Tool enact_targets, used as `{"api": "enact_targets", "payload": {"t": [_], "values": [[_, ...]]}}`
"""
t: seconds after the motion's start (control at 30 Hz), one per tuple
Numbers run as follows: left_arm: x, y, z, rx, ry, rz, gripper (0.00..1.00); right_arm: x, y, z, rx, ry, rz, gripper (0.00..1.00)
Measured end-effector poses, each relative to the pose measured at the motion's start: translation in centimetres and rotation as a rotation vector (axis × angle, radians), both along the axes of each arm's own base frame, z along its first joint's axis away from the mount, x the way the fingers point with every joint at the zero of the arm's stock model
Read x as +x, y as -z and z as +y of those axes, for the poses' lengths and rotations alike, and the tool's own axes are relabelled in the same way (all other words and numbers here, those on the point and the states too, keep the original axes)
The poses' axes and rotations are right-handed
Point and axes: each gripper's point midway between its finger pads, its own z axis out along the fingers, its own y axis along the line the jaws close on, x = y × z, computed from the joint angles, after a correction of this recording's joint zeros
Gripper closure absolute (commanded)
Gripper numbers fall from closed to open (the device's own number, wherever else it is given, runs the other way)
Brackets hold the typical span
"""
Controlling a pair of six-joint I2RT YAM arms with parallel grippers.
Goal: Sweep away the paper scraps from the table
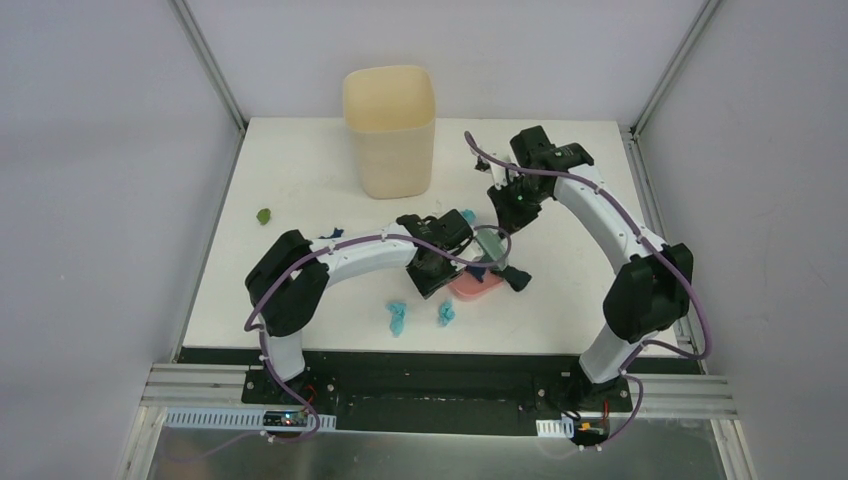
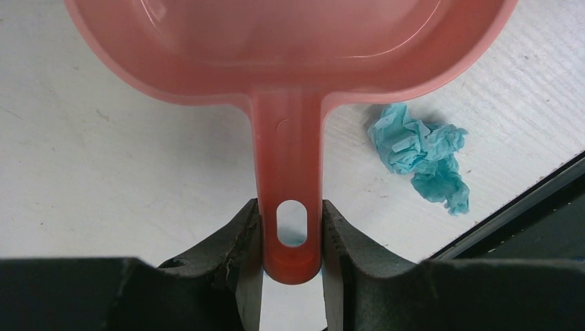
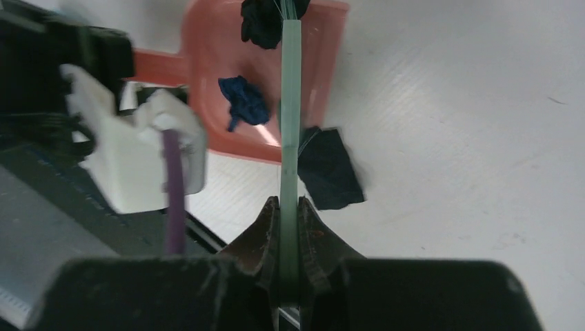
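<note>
My left gripper (image 2: pixel 291 241) is shut on the handle of the pink dustpan (image 2: pixel 290 55), which lies on the white table (image 1: pixel 300 170). My right gripper (image 3: pixel 290 221) is shut on the thin handle of the teal brush (image 3: pixel 290 103), which reaches across the pan's mouth. A navy scrap (image 3: pixel 245 102) and a black scrap (image 3: pixel 261 21) lie inside the pan. Another black scrap (image 3: pixel 330 169) sits on the table just outside its lip. Two light blue scraps (image 1: pixel 397 317) (image 1: pixel 445 313) lie near the front edge. A green scrap (image 1: pixel 264 215) is at the far left.
A tall cream bin (image 1: pixel 390 130) stands at the back centre. A small navy scrap (image 1: pixel 330 234) lies beside the left arm's forearm. The table's dark front edge (image 2: pixel 524 200) runs close to the nearest light blue scrap (image 2: pixel 421 152). Grey walls close in both sides.
</note>
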Motion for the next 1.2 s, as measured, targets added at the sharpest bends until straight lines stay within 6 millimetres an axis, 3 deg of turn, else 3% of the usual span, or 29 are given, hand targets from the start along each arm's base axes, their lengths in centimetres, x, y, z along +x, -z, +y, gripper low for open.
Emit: {"api": "enact_targets", "payload": {"t": [0.17,0.3,0.43,0.7,0.8,0.97,1.07,1.2], "values": [[0.2,0.3,0.2,0.015,-0.002,-0.006,0.96,-2.4,-1.3,1.6,0.123,-0.028,0.082,1.0],[0.0,0.3,0.1,0.018,0.004,-0.011,0.97,-2.8,-2.6,1.2,0.146,-0.008,0.093,1.0],[-0.1,0.3,-0.1,0.02,0.017,-0.017,0.97,-1.3,-4.4,-0.8,0.101,0.048,0.004,1.0],[0.1,-0.7,0.9,0.063,0.037,-0.059,0.97,-1.0,-6.9,-6.3,-0.035,0.197,-0.16,1.0],[-0.2,-1.3,1.4,0.073,0.045,-0.056,0.99,-0.7,-6.7,-8.5,-0.097,0.282,-0.189,1.0],[-0.5,-3.5,1.9,0.044,0.076,-0.081,0.99,-1.0,-4.7,-11.8,-0.223,0.383,-0.182,1.0],[-0.7,-4.6,1.7,0.007,0.092,-0.09,0.99,-2.0,-3.1,-12.3,-0.258,0.401,-0.138,1.0],[-1.2,-4.3,1.5,0.001,0.108,-0.059,0.99,-3.1,-2.0,-12.4,-0.259,0.413,-0.098,1.0]]}}
